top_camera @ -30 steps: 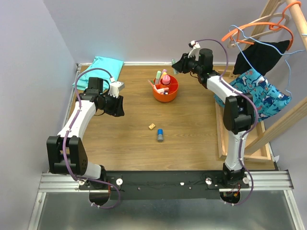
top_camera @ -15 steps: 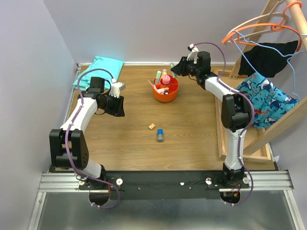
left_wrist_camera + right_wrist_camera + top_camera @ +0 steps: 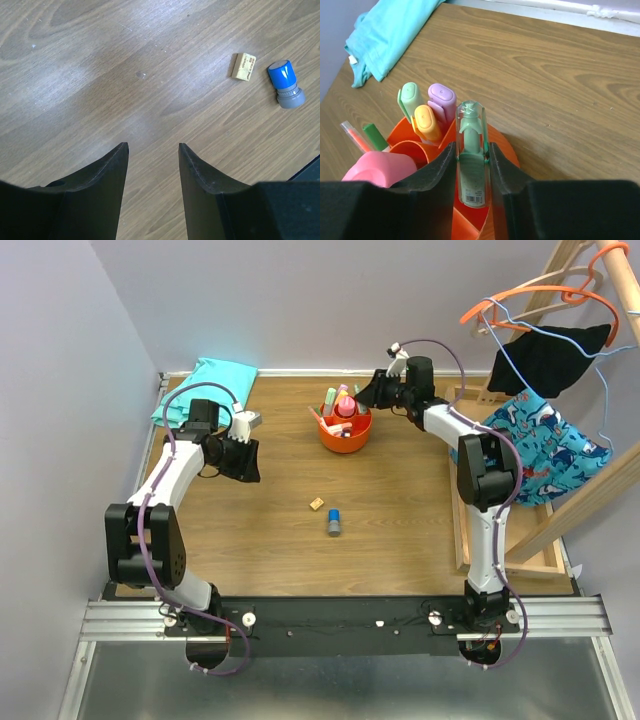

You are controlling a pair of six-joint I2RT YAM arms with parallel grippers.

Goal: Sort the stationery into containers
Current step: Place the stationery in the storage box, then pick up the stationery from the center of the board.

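The right arm (image 3: pixel 470 455) reaches out long and nearly straight toward the far edge of the desk (image 3: pixel 400 510). Its right gripper (image 3: pixel 471 160) is squeezing a green highlighter (image 3: pixel 470 125) from both sides. The highlighter stands up straight, right over the rim of the orange-red organiser (image 3: pixel 410 147). It is pale green and smooth, with a see-through cap on top.

The left arm (image 3: pixel 165 480) is bent like an elbow, near the left edge. Its left gripper (image 3: pixel 152 150) points down at the wood. Its two black fingers (image 3: pixel 112 170) are apart, with just bare wood showing between them.

The organiser is round like a bowl and made of shiny plastic. It sits by the middle of the far edge. Inside is a soft-looking pink middle piece (image 3: pixel 377 167). Three stubby highlighters stand in it: a green one (image 3: pixel 410 100), an orange one (image 3: pixel 427 120) and a purple one (image 3: pixel 442 100). A thin orange-red pen (image 3: pixel 355 135) leans there too.

A small tan block (image 3: pixel 244 66) and a blue-grey cylinder (image 3: pixel 286 85) lie close together in the middle of the desk, not touching. The cylinder has a bright blue end and a ridged grey end.

A crumpled teal cloth (image 3: pixel 205 385) lies in the far left corner.
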